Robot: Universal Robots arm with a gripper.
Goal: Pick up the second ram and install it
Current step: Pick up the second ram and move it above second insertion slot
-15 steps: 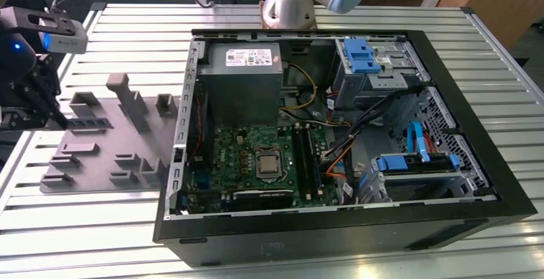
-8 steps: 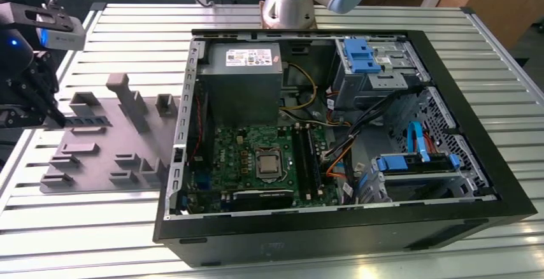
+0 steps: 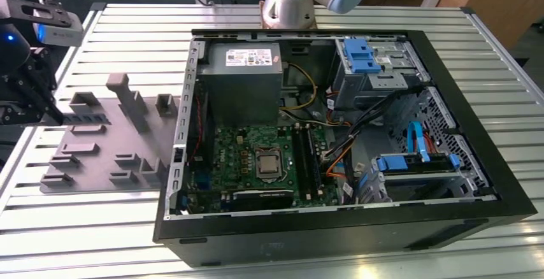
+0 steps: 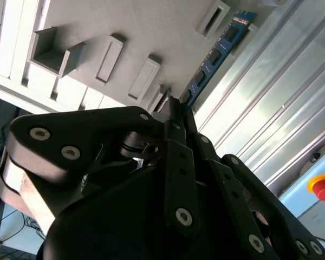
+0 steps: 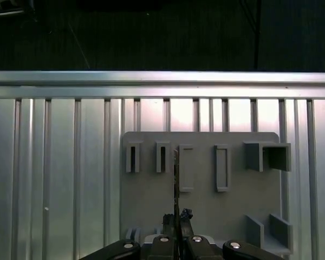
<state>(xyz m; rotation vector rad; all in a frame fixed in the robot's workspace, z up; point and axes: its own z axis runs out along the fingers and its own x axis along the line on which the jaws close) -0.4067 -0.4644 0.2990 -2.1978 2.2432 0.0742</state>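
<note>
Currently: ribbed aluminium table (image 3: 127, 30) carries the open black computer case (image 3: 340, 241), lying on its side. The flat grey plastic holder tray (image 3: 102, 158) sits beside it, on the exterior view's left. Green motherboard (image 3: 234, 151) lies on the case floor, with long black memory slots (image 3: 304, 158) running beside the processor socket.

Black gripper (image 4: 176, 111) is over the tray, well apart from the case. Fingers (image 4: 180, 146) are drawn narrow, pinching one end of the second ram (image 4: 214, 57), a thin blue-green stick with black chips. The rest of the stick projects free past the fingertips. In the first wrist view it shows edge-on as a thin line over the tray's pockets. Cannot tell whether the stick is fully clear of the tray.

Risks (judgement):
- The end grip leaves a long unsupported length, so the stick could pivot in the fingers if it catches a tray wall or the case rim.
- Any tilt would put it out of line with a slot.
- Bundle of black and orange cables (image 3: 361, 126) near the slots could foul the approach.
</note>
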